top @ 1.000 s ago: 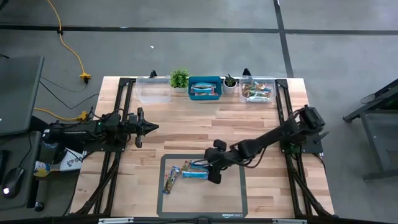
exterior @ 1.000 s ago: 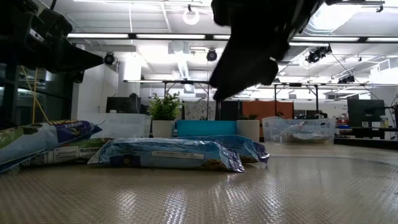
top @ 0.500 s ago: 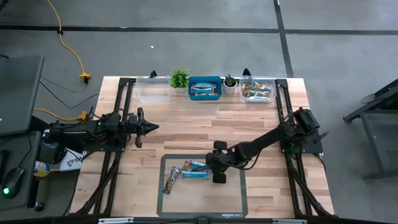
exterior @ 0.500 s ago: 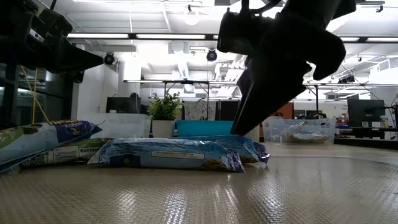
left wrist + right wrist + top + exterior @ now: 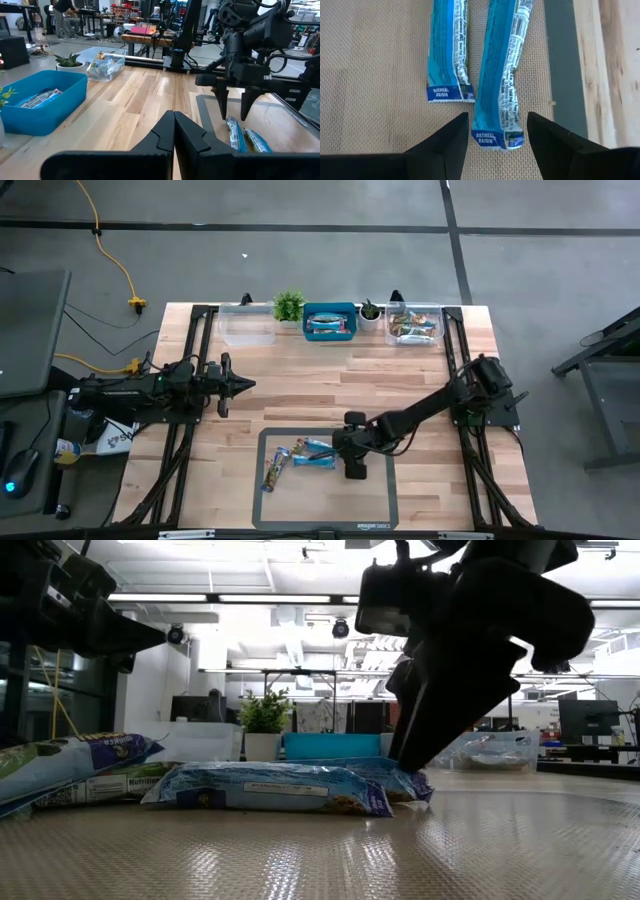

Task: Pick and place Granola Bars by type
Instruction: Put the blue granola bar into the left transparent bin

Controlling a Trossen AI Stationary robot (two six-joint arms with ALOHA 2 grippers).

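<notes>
Idling my left claw (image 5: 240,385) with fingers together over bare bench (image 5: 300,380), well clear of the mat (image 5: 375,495). Right claw (image 5: 493,131) is spread wide, straddling the end of a blue granola bar (image 5: 500,75) lying flat on the mat beside a second blue bar (image 5: 447,50). Wrapper looks light, crinkly and slick, so I'd pinch across the middle, not the flimsy sealed end.

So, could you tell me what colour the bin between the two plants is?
Blue bin; the high view shows it best.

open tool (image 5: 496,131) astride blue bar (image 5: 499,75)
</notes>
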